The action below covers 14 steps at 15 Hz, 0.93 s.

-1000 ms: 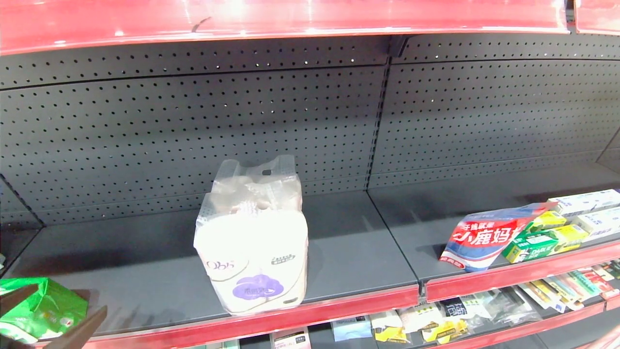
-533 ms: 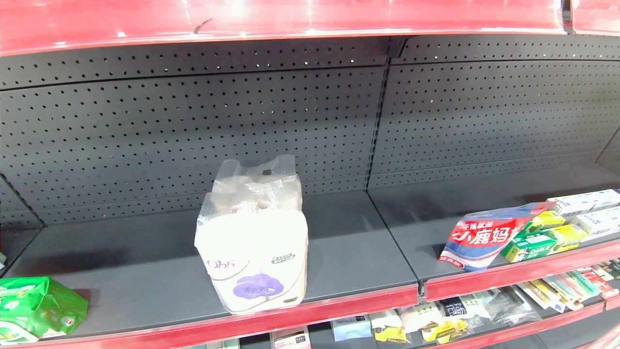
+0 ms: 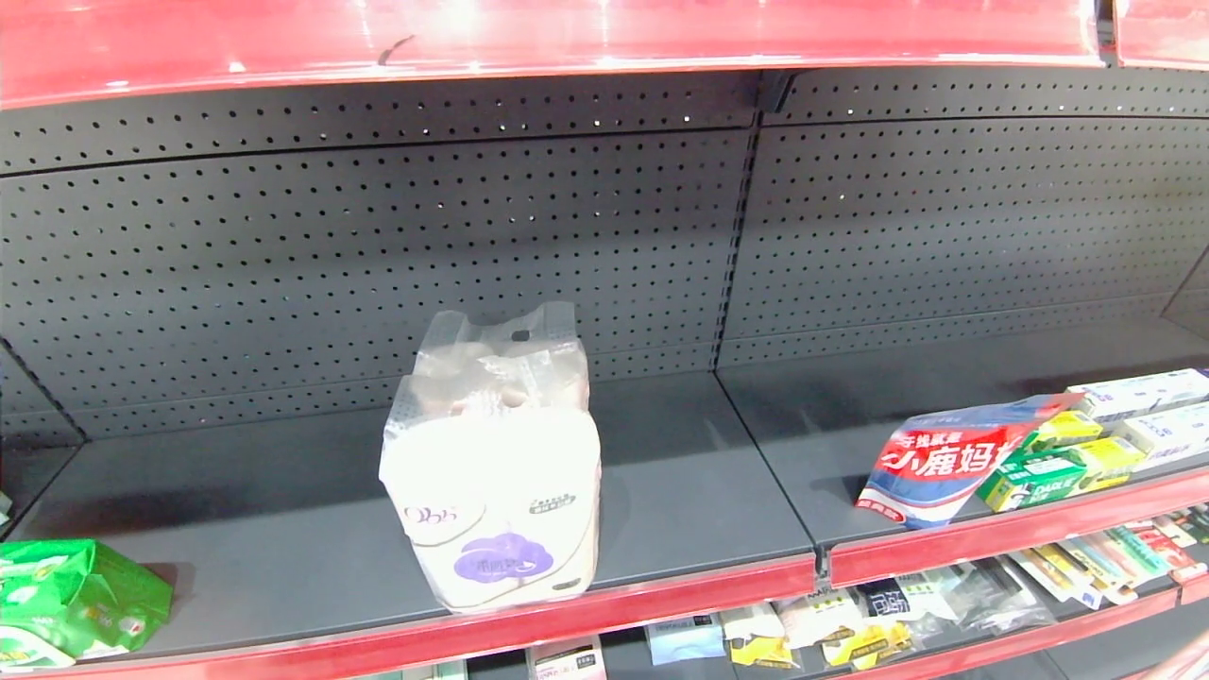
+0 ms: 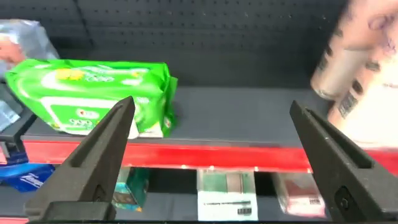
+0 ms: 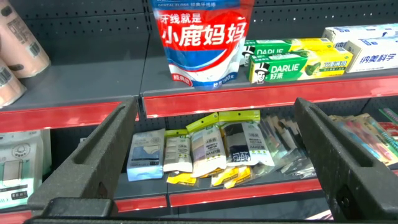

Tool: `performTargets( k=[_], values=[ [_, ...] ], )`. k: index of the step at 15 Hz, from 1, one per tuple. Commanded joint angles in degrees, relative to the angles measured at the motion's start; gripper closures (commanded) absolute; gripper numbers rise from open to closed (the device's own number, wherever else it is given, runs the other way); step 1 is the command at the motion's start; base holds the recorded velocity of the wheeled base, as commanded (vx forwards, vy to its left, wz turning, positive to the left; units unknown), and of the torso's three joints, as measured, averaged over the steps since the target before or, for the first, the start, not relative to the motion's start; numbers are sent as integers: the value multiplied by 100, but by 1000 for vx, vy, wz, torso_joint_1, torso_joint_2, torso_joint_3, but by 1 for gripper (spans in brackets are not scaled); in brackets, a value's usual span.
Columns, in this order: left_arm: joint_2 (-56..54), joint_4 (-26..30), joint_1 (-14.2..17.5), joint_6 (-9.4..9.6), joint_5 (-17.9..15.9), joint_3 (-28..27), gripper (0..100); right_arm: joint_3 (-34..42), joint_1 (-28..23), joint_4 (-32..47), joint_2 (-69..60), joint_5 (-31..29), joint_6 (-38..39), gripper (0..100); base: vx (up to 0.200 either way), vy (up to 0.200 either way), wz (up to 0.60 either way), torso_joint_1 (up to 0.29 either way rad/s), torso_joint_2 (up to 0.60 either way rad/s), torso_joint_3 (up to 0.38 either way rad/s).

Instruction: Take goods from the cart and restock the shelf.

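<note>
Jaws wide; toilet-paper pack (image 3: 491, 491) on shelf (image 3: 699, 491)

Matt metal, glossy wrappers.
The shelf (image 3: 283, 529) board and perforated back panel (image 3: 378, 236) look like matt painted metal, the red edge strip (image 3: 661, 595) glossy. The toilet-roll pack (image 3: 491, 501) wears crinkled plastic film; the green pack (image 3: 76, 595) lower left and the pouch (image 3: 945, 463) at right are shiny film, the boxes (image 3: 1048, 472) smooth card. The left end effector (image 4: 211, 106) and right end effector (image 5: 216, 102) look matt and grainy.
</note>
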Motion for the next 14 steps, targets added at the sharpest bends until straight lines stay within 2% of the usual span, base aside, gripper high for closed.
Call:
performTargets(
  k=[1,3,4,6,7,8,9,10,12,13,14],
  values=[
    [19,-114,-6,117,-499,52,0,0,2,-2,7,1,-2,0,0,0,0,0,0,0],
    [19,-43,3,249,-1176,52,0,0,2,-2,7,1,-2,0,0,0,0,0,0,0],
    [37,-35,3,178,-930,52,0,0,2,-2,7,1,-2,0,0,0,0,0,0,0],
    [-253,-17,425,2,-271,52,0,0,2,-2,7,1,-2,0,0,0,0,0,0,0],
    [-491,9,530,-191,-69,52,0,0,2,-2,7,1,-2,0,0,0,0,0,0,0],
    [-499,9,495,-217,81,52,0,0,2,-2,7,1,-2,0,0,0,0,0,0,0],
    [-508,9,495,-208,63,52,0,0,2,-2,7,1,-2,0,0,0,0,0,0,0],
    [-491,1,486,29,-640,44,0,0,2,-2,7,1,-2,0,0,0,0,0,0,0],
    [-508,-8,486,126,-1080,44,0,0,2,-2,7,1,-2,0,0,0,0,0,0,0],
    [-508,-8,486,117,-790,44,0,0,2,-2,7,1,-2,0,0,0,0,0,0,0],
    [-499,-8,486,20,-148,52,0,0,2,-2,7,1,-2,0,0,0,0,0,0,0]
  ],
)
